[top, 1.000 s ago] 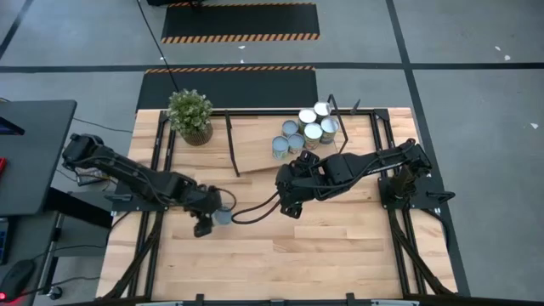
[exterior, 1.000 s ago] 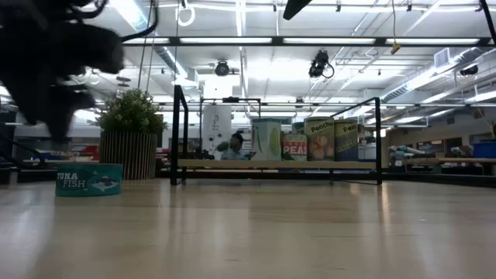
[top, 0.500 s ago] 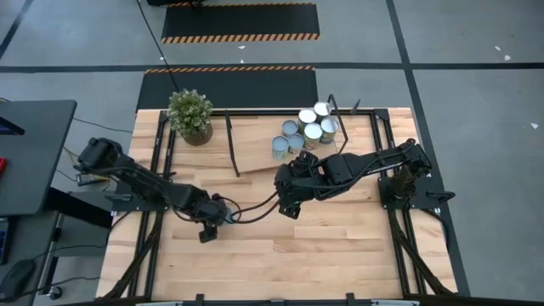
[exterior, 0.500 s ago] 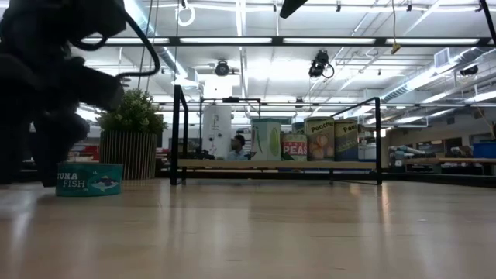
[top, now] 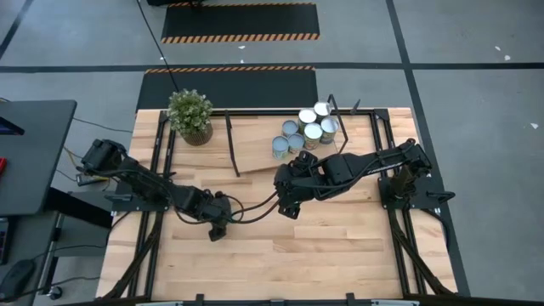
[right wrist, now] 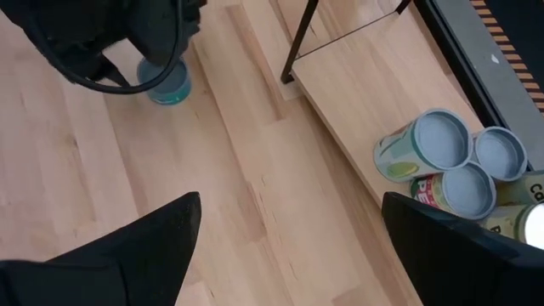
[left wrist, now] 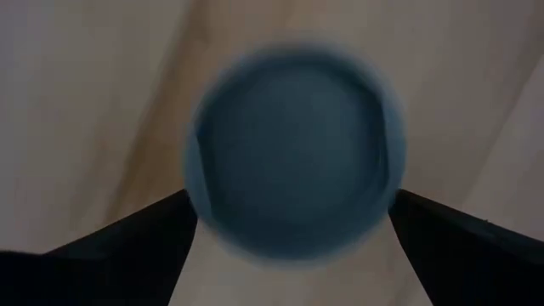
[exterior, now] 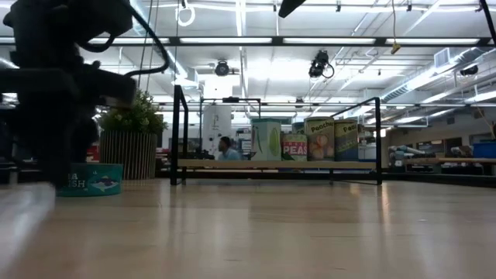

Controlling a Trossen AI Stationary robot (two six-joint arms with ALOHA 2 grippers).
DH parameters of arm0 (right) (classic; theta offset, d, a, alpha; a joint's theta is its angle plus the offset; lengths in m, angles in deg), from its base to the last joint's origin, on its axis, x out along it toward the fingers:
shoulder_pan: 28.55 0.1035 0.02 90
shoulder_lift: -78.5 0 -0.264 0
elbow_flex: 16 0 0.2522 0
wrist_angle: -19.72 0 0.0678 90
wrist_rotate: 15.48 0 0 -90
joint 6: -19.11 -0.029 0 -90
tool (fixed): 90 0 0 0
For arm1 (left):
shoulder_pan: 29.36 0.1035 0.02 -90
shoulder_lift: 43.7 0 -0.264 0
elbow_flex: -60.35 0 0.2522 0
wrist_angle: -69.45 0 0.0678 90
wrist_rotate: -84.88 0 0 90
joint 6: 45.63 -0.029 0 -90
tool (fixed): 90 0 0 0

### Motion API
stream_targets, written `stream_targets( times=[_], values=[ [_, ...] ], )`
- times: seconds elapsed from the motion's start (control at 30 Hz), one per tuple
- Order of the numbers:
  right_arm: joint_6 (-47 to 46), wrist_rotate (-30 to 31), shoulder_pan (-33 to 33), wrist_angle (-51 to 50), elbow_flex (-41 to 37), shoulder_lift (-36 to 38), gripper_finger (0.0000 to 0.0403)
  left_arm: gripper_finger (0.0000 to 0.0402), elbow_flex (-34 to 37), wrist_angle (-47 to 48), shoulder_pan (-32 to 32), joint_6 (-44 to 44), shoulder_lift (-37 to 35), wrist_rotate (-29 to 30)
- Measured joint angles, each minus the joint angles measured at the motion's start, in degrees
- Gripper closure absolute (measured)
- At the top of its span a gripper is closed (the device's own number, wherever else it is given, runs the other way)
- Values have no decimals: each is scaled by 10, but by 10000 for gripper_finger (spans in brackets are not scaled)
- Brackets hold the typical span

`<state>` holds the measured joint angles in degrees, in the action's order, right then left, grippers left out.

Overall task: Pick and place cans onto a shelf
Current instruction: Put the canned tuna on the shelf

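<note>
A flat teal tuna can (exterior: pixel 93 179) with a bluish-grey top (left wrist: pixel 293 153) stands on the table, left of centre. My left gripper (top: pixel 218 218) is right above it, pointing down and open, with one finger on each side of the can (left wrist: pixel 293 212). It hides the can in the high view. My right gripper (top: pixel 286 202) hangs open and empty over the table's middle (right wrist: pixel 289 204). The plywood shelf (top: pixel 259 144) lies at the far side, with several upright cans (top: pixel 306 132) on its right end. My left gripper comes at the tuna can from above, with its two fingers (left wrist: pixel 149 238) beside the can's round rim (left wrist: pixel 197 200) on opposite sides. I cannot tell whether they touch it. The can stands flat on the table.
A potted plant (top: pixel 189 115) stands at the far left corner, beside the shelf's black rod frame (top: pixel 231 144). Black frame rails (top: pixel 160 161) run along the table's left and right sides. Bare tabletop (top: pixel 323 255) lies toward the near edge.
My left gripper has moved a little toward the table's right edge, over the tuna can, and has come down around it. The can has stayed where it was. My right arm has kept still.
</note>
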<state>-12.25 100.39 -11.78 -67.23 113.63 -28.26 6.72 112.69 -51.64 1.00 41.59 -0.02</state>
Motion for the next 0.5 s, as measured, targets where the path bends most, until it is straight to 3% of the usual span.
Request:
stream_targets(
  times=[0.13, 0.5],
  values=[
    [0, 0, 0, 1, 0, 0, 29, 12, 0, -27, 1, 19, 0, 40],
    [0, 0, 0, 3, 0, 0, 29, 16, 0, -39, 4, 0, 4, 43]
  ],
)
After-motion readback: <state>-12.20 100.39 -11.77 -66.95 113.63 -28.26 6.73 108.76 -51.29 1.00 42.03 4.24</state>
